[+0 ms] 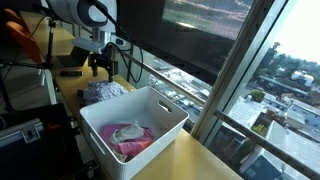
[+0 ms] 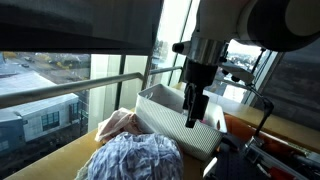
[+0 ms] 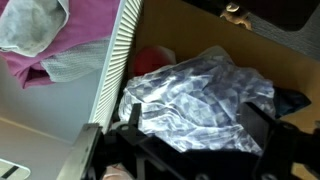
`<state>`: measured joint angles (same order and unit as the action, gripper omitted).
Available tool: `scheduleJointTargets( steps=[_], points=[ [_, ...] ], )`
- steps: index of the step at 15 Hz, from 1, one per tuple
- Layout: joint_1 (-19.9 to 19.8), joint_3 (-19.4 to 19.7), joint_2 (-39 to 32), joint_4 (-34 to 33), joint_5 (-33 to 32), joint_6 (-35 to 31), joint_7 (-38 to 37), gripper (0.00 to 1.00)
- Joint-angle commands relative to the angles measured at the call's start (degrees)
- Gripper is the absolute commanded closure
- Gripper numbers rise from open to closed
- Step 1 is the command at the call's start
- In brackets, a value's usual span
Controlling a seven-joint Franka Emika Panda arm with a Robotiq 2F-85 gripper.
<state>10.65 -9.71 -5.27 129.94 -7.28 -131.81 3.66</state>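
Window-side wooden counter (image 1: 195, 162), high up, city far below through the glass. We see the gripper (image 1: 100, 68) hanging just above a crumpled blue-and-white patterned cloth (image 1: 105, 90). Its jaws are spread wide with nothing between them, and it looks clear of the fabric, though contact is hard to call.

The cloth sits heaped on the counter, outside the white slatted bin (image 1: 150, 140) and just beside its end wall. Some peach fabric (image 2: 120, 125) pokes out from under the heap on the window side.

We judge the cloth light, soft and floppy, not fragile; it would sag and trail if lifted. The best hold looks like a raised fold near the middle of the cloth (image 3: 200, 95), pinched from above.

The bin holds a pink garment (image 1: 138, 143) and a pale whitish one (image 1: 122, 130), bunched low, with room to spare.
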Motion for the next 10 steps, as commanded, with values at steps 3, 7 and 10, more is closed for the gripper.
scheduleJointTargets(
  steps=[3, 7, 10],
  points=[
    [1.9, -0.5, -9.5, -5.6, -3.0, -2.0, -3.4, 0.00],
    [4.3, -1.5, -14.4, -9.4, -2.1, -2.6, -4.0, 0.00],
    [5.5, -1.5, -18.3, -13.2, -2.2, -2.6, -3.9, 0.00]
  ],
)
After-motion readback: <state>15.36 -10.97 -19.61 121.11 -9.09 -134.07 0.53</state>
